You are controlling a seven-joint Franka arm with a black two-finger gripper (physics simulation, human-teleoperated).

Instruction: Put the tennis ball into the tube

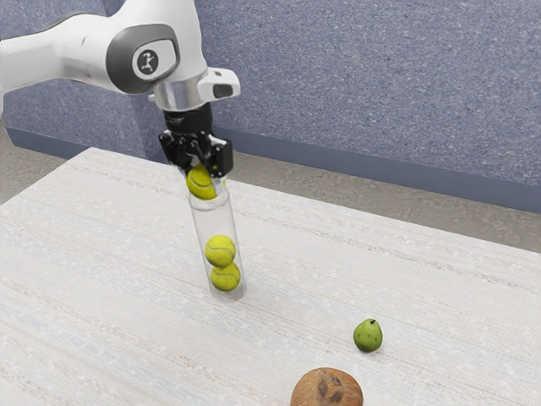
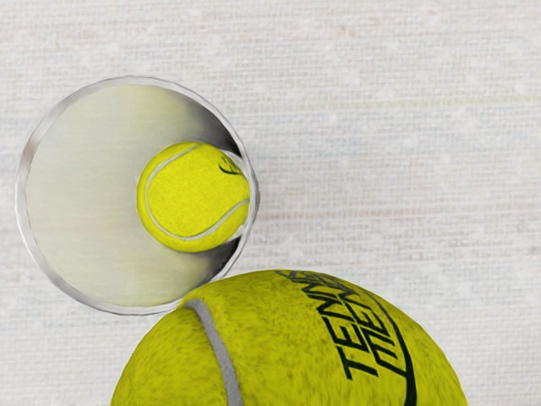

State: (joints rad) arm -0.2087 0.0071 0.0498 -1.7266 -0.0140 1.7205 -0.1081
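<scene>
Evidently pre-insertion: upper left, exterior view, my gripper (image 1: 199, 171) clamps the ball (image 1: 201, 183), which needs centring over the tube (image 1: 212, 222).

The tube (image 1: 205, 222) stands on the worktop (image 1: 101, 271). Inside, at the tube's foot, lies the bottom ball (image 1: 226, 277), with the middle ball (image 1: 221, 251) resting on it. The top ball (image 1: 201, 182) is up at the tube's mouth, off toward one side of the opening. The pear (image 1: 368, 336) lies to the exterior view's right of the tube and before it. The coconut (image 1: 326, 392) is also right of the tube, farther before it. Behind the tube, past the worktop, is the wall (image 1: 380, 76).
</scene>
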